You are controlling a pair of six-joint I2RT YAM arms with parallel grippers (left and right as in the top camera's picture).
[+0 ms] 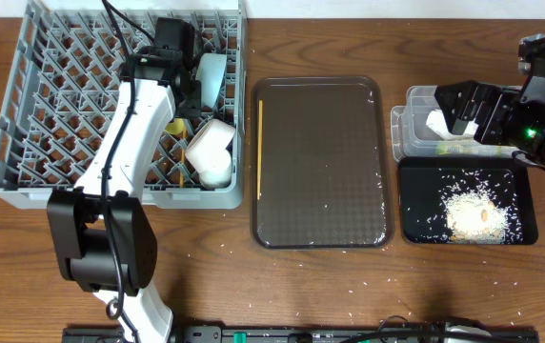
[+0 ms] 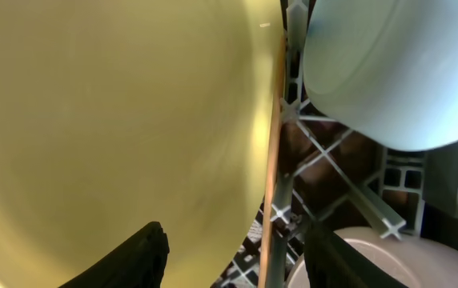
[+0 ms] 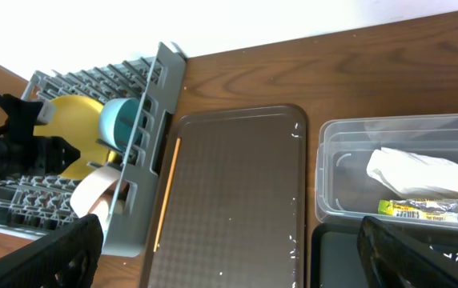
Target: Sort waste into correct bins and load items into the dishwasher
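The grey dishwasher rack point(image 1: 34, 114) holds an upright yellow plate point(image 2: 117, 120), a light blue bowl point(image 2: 397, 72) and a white bowl point(image 2: 389, 256). My left gripper point(image 2: 233, 264) is open inside the rack point(image 1: 175, 48). One wooden chopstick point(image 2: 273, 184) stands free between its fingers, against the plate's edge. A second chopstick point(image 1: 258, 148) lies on the brown tray. My right gripper point(image 3: 237, 264) is open and empty, hovering by the clear tub point(image 1: 458, 107). The tub point(image 3: 333, 160) holds the napkin point(image 3: 421, 172) and wrapper point(image 3: 429, 210). Rice scraps point(image 1: 473, 211) lie in the black tray point(image 1: 520, 181).
The large brown serving tray point(image 1: 320, 162) lies between the rack and the bins. A small white cup point(image 1: 217, 173) sits near the rack's front right corner. Stray rice grains dot the wooden table point(image 1: 311, 276) in front of the trays.
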